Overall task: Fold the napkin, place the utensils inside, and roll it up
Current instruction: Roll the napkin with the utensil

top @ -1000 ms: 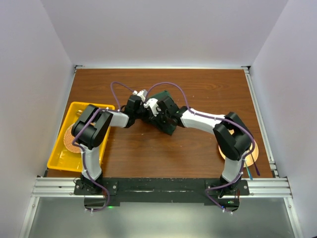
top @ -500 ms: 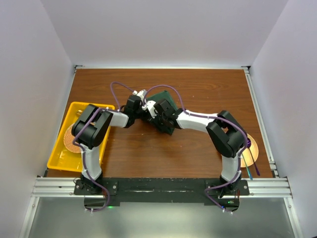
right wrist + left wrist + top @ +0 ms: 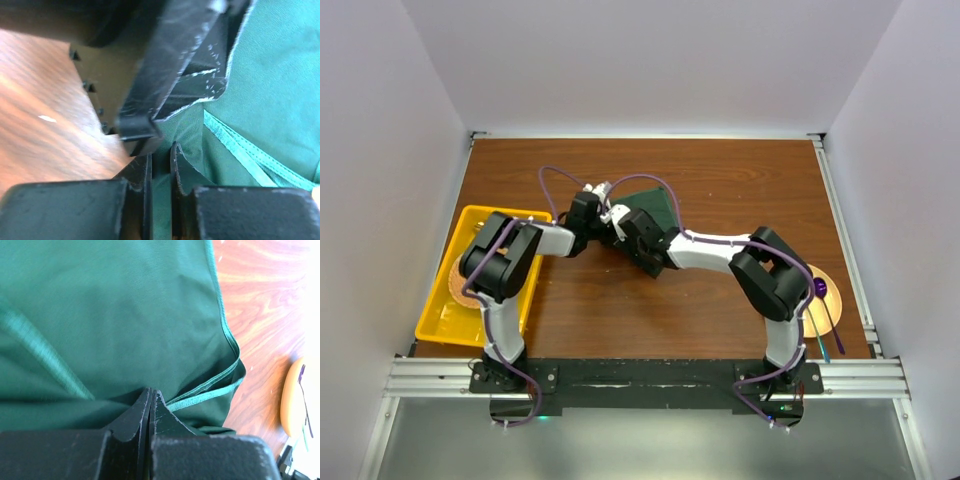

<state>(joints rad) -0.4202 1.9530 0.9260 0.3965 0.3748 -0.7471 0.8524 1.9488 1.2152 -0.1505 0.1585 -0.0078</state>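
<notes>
The green napkin (image 3: 650, 205) lies on the brown desk (image 3: 740, 170), near the middle and a bit toward the far side. It is folded over. At one corner, two stitched edges lie one on top of the other.

The left fingers (image 3: 142, 402) are pressed tight together. They pinch a fold of the napkin right at their tips. The cloth bunches a little where they bite it.

The right fingers (image 3: 177, 170) are just beside the left ones, at the near left edge of the napkin. They stand very close together, with only a thin slit between them. Green cloth sits in that slit, so they hold the napkin too. In the right wrist view, the black left fingers fill the top of the picture, almost touching the right ones.

A yellow tray (image 3: 440, 315) sits well to the left of the napkin, at the desk's edge. An orange plate (image 3: 832, 295) sits well to the right of the napkin, closer to the arm bases. The utensils (image 3: 831, 322) are there. They are thin sticks that lie across the plate and poke off its near edge, well apart from the napkin.
</notes>
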